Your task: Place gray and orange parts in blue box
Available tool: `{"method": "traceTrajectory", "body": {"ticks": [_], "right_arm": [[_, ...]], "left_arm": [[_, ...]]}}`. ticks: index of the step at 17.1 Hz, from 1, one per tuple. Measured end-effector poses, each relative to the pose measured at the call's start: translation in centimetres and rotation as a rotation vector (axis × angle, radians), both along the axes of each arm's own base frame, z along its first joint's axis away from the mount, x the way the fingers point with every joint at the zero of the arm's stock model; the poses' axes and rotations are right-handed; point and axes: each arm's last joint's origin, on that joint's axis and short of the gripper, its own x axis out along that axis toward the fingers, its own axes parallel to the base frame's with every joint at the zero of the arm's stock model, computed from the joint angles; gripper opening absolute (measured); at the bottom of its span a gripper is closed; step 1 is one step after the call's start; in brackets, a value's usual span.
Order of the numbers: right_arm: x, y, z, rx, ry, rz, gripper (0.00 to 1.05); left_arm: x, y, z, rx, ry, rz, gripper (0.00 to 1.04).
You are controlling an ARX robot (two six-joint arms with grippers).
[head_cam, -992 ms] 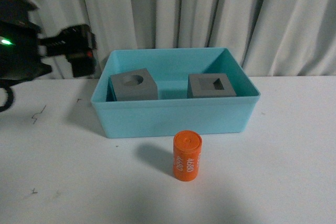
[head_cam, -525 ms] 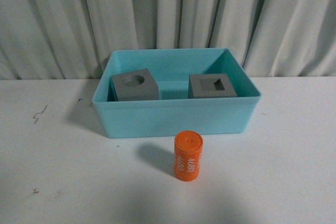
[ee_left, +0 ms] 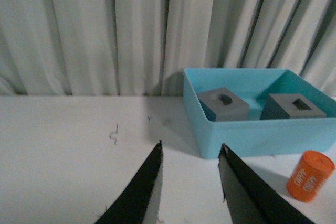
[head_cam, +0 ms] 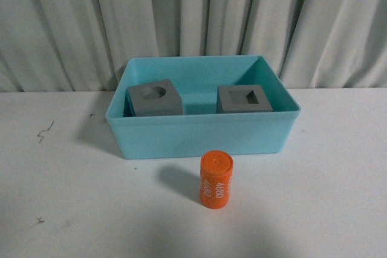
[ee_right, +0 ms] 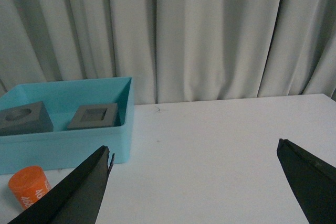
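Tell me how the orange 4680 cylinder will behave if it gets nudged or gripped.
The orange cylinder stands upright on the white table, taller than wide, so a high push would probably tip it. Once on its round side it would likely roll. Its wall looks smooth, so it may slip in a loose grip.

- Matte black, tapered jaws with pale inner edges are seen on the left gripper (ee_left: 191,148).
- Black, wedge-shaped jaws are seen on the right gripper (ee_right: 194,148).

The blue box (head_cam: 199,134) hides the lower parts of both gray cubes (head_cam: 156,99).
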Motion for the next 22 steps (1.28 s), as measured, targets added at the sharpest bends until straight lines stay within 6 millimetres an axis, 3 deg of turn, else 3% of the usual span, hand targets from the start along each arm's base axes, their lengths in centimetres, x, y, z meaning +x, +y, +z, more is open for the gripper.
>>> {"method": "traceTrajectory", "body": {"ticks": [3,14,15,16,17,18,19,20,21,22], "right_arm": [[0.0,0.0,0.0,0.000,-0.001,0.000,0.98],[0.0,0.0,0.0,0.000,-0.001,0.000,0.98],[0.0,0.0,0.0,0.000,-0.001,0.000,0.98],[0.0,0.0,0.0,0.000,-0.001,0.000,0.98],[0.1,-0.1,-0.3,0.019,0.107,0.003,0.98],[1.0,-0.4,-0.3,0.075,0.361,0.003,0.98],[3.0,-1.1,0.6,0.108,0.427,-0.029,0.98],[5.9,-1.2,3.0,0.108,0.367,0.027,0.98],[8.8,-0.6,5.4,0.066,0.291,0.116,0.98],[11.4,0.6,6.5,0.018,0.281,0.226,0.98]], "left_arm": [[0.0,0.1,0.1,0.040,-0.015,0.031,0.02],[0.0,0.1,0.1,0.044,-0.016,0.031,0.02],[0.0,0.1,0.1,0.044,-0.015,0.031,0.06],[0.0,0.1,0.1,0.044,-0.016,0.031,0.19],[0.0,0.1,0.1,0.044,-0.016,0.031,0.31],[0.0,0.1,0.1,0.044,-0.015,0.029,0.42],[0.0,0.1,0.1,0.044,-0.016,0.031,0.53],[0.0,0.1,0.1,0.044,-0.016,0.031,0.66],[0.0,0.1,0.1,0.044,-0.016,0.031,0.77],[0.0,0.1,0.1,0.044,-0.016,0.030,0.87]]}}
